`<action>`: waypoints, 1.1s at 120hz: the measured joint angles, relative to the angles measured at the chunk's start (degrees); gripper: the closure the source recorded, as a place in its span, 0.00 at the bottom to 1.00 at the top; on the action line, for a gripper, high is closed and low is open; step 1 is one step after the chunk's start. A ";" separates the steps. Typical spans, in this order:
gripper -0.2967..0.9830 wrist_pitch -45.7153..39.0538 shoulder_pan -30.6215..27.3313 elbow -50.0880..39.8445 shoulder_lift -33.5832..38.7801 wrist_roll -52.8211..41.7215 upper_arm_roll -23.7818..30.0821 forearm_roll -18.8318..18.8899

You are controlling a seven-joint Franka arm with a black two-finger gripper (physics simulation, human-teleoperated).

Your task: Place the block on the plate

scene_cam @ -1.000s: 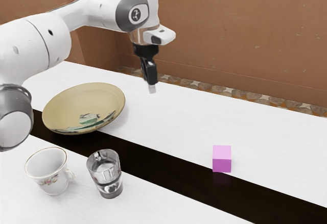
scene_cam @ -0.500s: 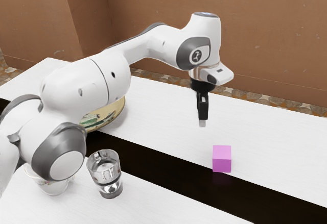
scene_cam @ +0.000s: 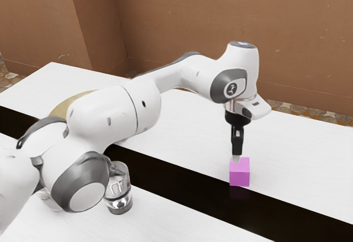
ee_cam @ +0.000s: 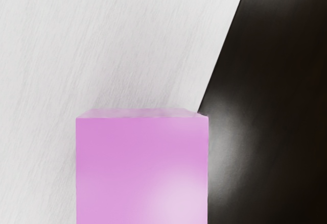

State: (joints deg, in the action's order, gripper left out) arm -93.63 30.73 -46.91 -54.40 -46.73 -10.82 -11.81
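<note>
Gripper [scene_cam: 236,160]: black, pointed down, lower end right at the block's top, on the exterior view's left half of it; whether spread or closed, could not tell from these views.
Block [scene_cam: 239,176]: pink-purple cube, landmark for the rest; sat upright on the table [scene_cam: 303,154], off the plate, one side along the edge of the dark strip. Overlap onto strip unclear.
Dark strip [scene_cam: 182,184]: ran diagonally across the tabletop, passed just beside the block; wrist view had its edge meeting a block corner.
Plate [scene_cam: 74,102]: tan, well apart from the block, toward the exterior view's left and farther back; mostly hidden behind the arm, part of the rim visible.
Glass [scene_cam: 119,189]: clear, toward the exterior view's left of the block, well apart, upright, partly covered by the arm.
Cup [scene_cam: 48,199]: white, farther out than the glass from the block, same side; mostly hidden by the arm.
Arm [scene_cam: 105,109]: white and gray, reached in from the exterior view's left, wrist up above the block.
Wall [scene_cam: 220,21]: brown, behind the block, past the table.
Floor [scene_cam: 309,111]: pebbly band between table and wall, beyond the block.
</note>
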 joint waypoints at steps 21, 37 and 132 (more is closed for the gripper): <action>0.23 -1.57 -0.11 -0.09 -1.82 -0.25 -0.36 -2.37; 0.23 -2.75 -0.14 0.05 -4.32 -0.39 -0.07 -3.05; 0.40 -6.97 -0.49 -1.02 -7.00 0.20 -0.54 -4.84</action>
State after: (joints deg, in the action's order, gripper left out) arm -100.60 30.24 -47.93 -61.40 -46.53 -11.36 -16.65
